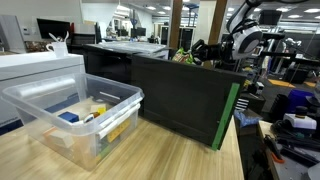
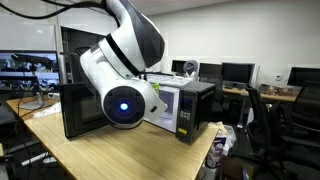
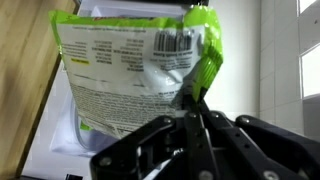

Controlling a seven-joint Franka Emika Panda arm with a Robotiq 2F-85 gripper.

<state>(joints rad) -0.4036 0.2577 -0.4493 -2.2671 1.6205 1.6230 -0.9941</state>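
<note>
At six o'clock in the wrist view, gripper (image 3: 198, 108) pinched tight on the green edge of a green-and-white pouch (image 3: 120, 70), pouch spreading toward twelve o'clock, wooden table (image 3: 25, 60) at nine, microwave (image 2: 185, 105) near

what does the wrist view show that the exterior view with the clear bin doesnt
Only the wrist view: the barcode and print on a green-and-white packet, pinched at its edge by the shut gripper. Only the exterior view: a clear plastic bin with small items inside, and the black microwave from outside. Both: the wooden table.
</note>
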